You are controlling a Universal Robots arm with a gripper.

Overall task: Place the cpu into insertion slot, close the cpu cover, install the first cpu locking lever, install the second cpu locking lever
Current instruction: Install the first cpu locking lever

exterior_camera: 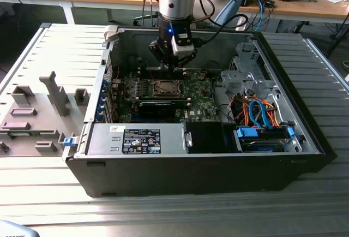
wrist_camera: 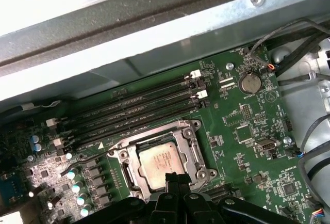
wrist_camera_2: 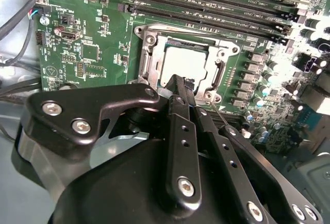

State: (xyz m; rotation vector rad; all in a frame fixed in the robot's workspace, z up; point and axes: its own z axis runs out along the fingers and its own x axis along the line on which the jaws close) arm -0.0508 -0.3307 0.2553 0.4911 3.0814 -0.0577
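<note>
I see my gripper pinched narrow at the cpu cover, closed over the cpu (its print unreadable).

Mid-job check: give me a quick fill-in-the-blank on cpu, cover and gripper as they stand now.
1. The cpu shows through the square ____ of the cpu cover.
2. The cpu cover lies ____ over the cpu, not raised.
3. The gripper is at the cover's edge, above the ____ circuit board.
Missing words: window; closed; green.
</note>
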